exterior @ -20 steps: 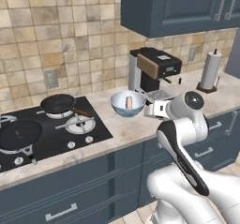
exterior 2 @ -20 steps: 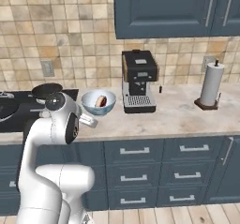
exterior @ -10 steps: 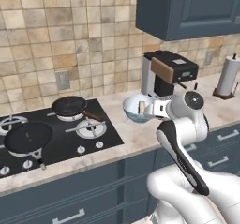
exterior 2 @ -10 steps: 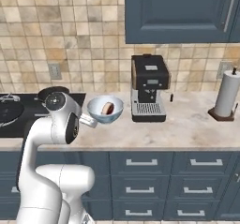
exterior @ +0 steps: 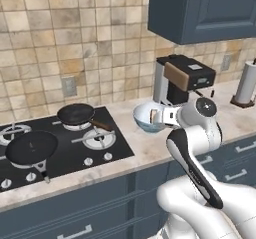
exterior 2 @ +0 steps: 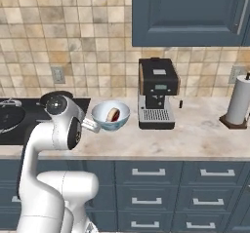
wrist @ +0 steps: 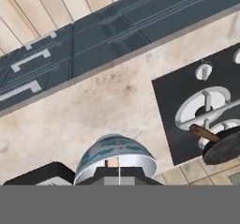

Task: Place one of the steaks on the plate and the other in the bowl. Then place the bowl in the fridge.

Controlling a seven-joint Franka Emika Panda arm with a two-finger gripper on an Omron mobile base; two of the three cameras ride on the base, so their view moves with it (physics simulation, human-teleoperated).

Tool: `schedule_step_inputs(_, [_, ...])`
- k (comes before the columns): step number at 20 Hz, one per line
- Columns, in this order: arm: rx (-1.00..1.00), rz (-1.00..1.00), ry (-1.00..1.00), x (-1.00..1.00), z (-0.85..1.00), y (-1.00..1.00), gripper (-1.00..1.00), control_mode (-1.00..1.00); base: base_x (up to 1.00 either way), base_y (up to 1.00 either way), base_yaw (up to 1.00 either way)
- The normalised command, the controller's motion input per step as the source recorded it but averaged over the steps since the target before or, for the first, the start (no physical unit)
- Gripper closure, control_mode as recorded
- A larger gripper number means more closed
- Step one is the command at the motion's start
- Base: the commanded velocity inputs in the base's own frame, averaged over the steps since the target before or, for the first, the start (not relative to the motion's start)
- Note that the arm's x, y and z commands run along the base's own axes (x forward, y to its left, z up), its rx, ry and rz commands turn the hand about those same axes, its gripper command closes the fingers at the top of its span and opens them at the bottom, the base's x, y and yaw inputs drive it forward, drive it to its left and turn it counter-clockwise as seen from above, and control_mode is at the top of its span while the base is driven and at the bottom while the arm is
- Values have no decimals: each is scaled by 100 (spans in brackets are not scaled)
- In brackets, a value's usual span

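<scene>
Bowl (exterior 2: 111, 115) and gripper (exterior 2: 93, 125) were the pair that mattered: our gripper was clenched on the bowl's near rim, left of frame centre in the right base view, with it still resting on the counter (exterior 2: 195, 137). One steak (exterior 2: 113, 114) lay inside it, pinkish against the pale wall. In the left base view the bowl (exterior: 149, 117) sat at frame centre, just in front of the coffee machine (exterior: 182, 80), so we judged the next swing needed room away from that machine. In the hand view the bowl's blue-patterned outer side showed at lower centre, with the stove (wrist: 201, 106) at right. Beyond the machine, a paper towel roll (exterior 2: 239, 100) stood at far right. We could not see the fridge, so our base likely had to drive on.
</scene>
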Motion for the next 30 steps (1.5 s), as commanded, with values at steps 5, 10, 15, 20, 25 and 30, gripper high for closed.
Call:
schedule_step_inputs(5, [0,0,0,0,0,0,100,100,37,-4,1])
schedule_step_inputs(10, [0,0,0,0,0,0,100,100,36,-1,0])
schedule_step_inputs(15, [0,0,0,0,0,0,100,100,39,-1,0])
schedule_step_inputs(20, [2,0,0,2,0,-3,100,-100,17,-4,0])
schedule_step_inputs(25, [18,-5,12,18,0,-28,100,-100,0,0,0])
schedule_step_inputs(30, [22,-29,25,0,0,-45,100,-100,0,0,0])
